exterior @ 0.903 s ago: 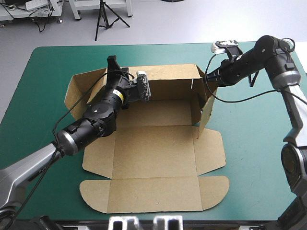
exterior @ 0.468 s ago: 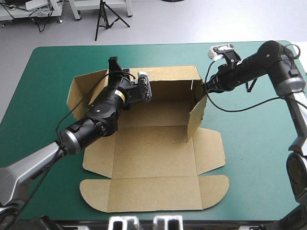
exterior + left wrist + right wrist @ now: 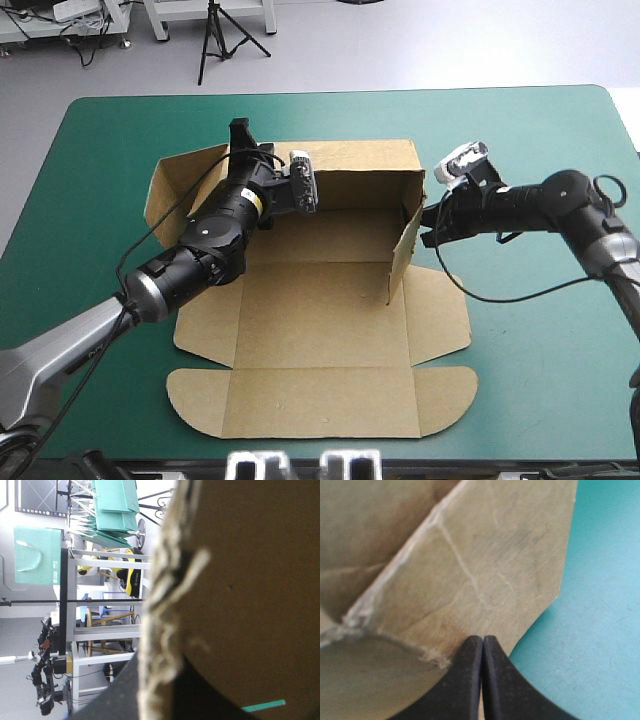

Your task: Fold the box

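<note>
The black fingers [image 3: 465,680] of the right gripper [image 3: 482,641] are seen pressed together into one pointed arch, and their tips are set against the outer face of the brown box [image 3: 495,555], close to the rounded edge of a flap. No board can be made out between them. In the high view this right gripper [image 3: 425,215] is placed just outside the right wall [image 3: 405,240], which is raised and stands nearly upright. The fingers of the left gripper [image 3: 162,675] are clamped on a frayed board edge, with brown board [image 3: 250,580] filling the space ahead of them. From above, the left gripper [image 3: 238,132] is found at the left end of the far wall [image 3: 360,170], which is raised as well. The left wall [image 3: 180,190] is splayed outward and leans away from the base. The box [image 3: 320,320] is laid about the middle of the table, and its lid panel [image 3: 320,405], with rounded side flaps, is spread flat toward the near edge. The teal-green cover [image 3: 520,380] is exposed all around the board.
</note>
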